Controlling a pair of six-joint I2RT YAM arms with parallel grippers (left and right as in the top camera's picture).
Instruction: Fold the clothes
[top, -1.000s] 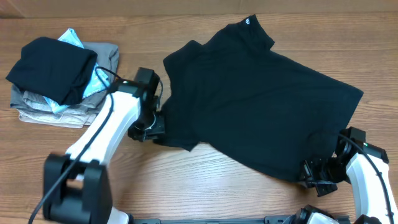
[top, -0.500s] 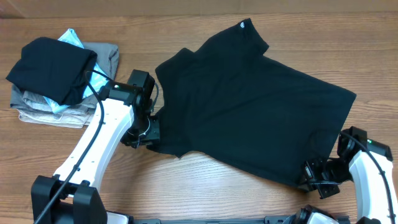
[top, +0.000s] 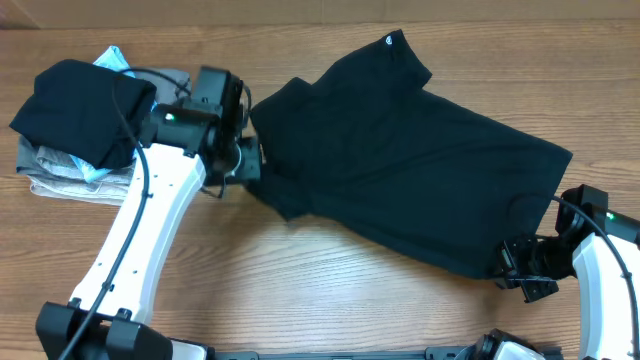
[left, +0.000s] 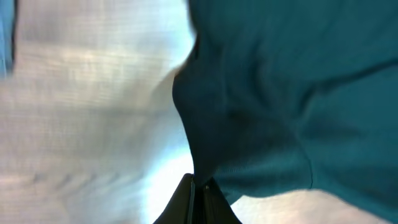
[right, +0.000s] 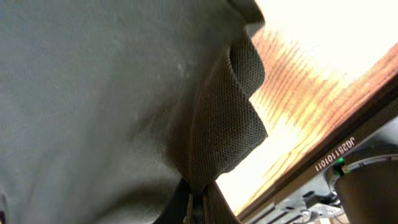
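The clothes, one large black T-shirt (top: 400, 170), lie spread across the middle of the wooden table, the small neck label (top: 389, 40) at the far edge. My left gripper (top: 250, 162) is shut on the shirt's left edge near the sleeve. The left wrist view shows the dark cloth (left: 280, 106) pinched between the closed jaws (left: 200, 190). At the near right corner my right gripper (top: 510, 268) is shut on the shirt's hem. Seen from the right wrist, a fold of fabric (right: 224, 124) runs down into the closed jaws (right: 198, 202).
A pile of folded garments (top: 90, 130) sits at the far left: grey and beige ones below, a light-blue patterned one between, a dark one on top. The table's near edge (right: 323, 149) runs close to my right gripper.
My left gripper has moved away from me and up, dragging the shirt's left edge with it. The right gripper has shifted slightly right, holding the hem. Both stayed shut.
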